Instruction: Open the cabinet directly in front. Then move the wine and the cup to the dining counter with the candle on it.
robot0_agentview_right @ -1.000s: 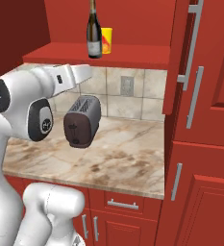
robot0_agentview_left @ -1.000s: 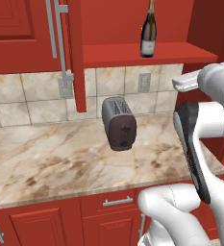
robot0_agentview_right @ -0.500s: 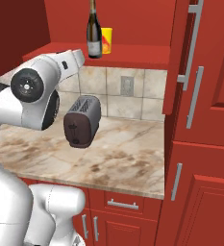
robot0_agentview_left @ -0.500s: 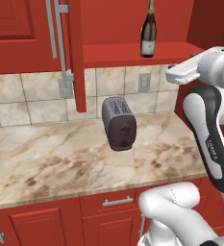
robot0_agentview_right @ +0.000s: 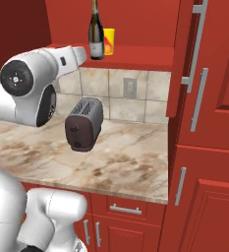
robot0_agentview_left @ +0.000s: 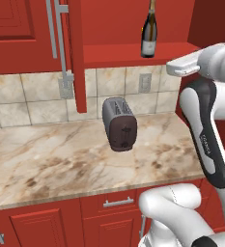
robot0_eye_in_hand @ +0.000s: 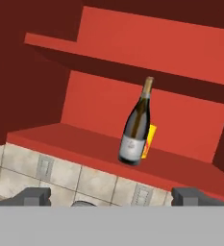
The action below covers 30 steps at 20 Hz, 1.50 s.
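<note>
The red cabinet [robot0_agentview_left: 32, 34] stands open, its doors swung out to both sides [robot0_agentview_right: 185, 54]. On its lower shelf [robot0_eye_in_hand: 75, 144] the wine [robot0_eye_in_hand: 136, 127] stands upright, a dark bottle with a gold neck [robot0_agentview_left: 149, 34] [robot0_agentview_right: 96, 34]. The yellow cup [robot0_eye_in_hand: 151, 139] sits close behind it [robot0_agentview_right: 108, 42]. My gripper [robot0_eye_in_hand: 112, 198] is open, with nothing between its wide-set fingertips. It hangs in front of the shelf, slightly below it, apart from the bottle. The dining counter and the candle are out of view.
A dark toaster [robot0_agentview_left: 119, 124] [robot0_agentview_right: 84, 124] sits on the marbled worktop [robot0_agentview_left: 61, 159] below the shelf, against the beige tiles. The open door's edge [robot0_agentview_left: 77, 58] hangs left of the shelf. A tall red cabinet [robot0_agentview_right: 209, 187] closes off the right end.
My arm has folded upward, with the elbow rising and the hand lifting slightly towards shelf height. The gripper stays open. The bottle, the cup and the doors have not moved.
</note>
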Tool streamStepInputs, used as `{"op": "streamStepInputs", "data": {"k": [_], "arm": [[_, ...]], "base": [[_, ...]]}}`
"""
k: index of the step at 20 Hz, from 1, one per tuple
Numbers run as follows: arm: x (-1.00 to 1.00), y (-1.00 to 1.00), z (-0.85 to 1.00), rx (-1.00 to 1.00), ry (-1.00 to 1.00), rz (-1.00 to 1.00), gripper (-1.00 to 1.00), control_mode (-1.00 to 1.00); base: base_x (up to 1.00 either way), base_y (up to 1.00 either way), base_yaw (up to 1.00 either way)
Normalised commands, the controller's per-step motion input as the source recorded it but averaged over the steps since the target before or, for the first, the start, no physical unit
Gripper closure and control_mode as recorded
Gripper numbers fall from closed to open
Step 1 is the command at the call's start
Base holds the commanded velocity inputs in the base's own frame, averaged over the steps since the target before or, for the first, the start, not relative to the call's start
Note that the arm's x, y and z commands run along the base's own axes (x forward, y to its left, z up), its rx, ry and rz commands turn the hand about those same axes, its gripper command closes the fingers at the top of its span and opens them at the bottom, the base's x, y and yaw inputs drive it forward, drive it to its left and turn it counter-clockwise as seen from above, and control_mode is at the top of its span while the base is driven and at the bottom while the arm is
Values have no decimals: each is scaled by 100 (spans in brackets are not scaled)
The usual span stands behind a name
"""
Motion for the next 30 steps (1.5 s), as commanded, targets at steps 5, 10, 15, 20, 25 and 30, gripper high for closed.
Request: {"op": "streamStepInputs", "data": {"k": [5, 10, 15, 20, 25, 30], "arm": [[2, 2, 39, 13, 4, -25, -100, -100], [6, 0, 20, 5, 13, -9, -100, -100], [1, -1, 0, 0, 0, 0, -100, -100], [16, -14, 0, 1, 0, 1, -100, -100], [34, 0, 0, 0, 0, 0, -100, -100], [59, 0, 3, 0, 4, 0, -100, -100]], "base": [[0, 0, 0], [0, 0, 0], [0, 0, 0], [0, 0, 0], [0, 0, 0], [0, 0, 0]]}}
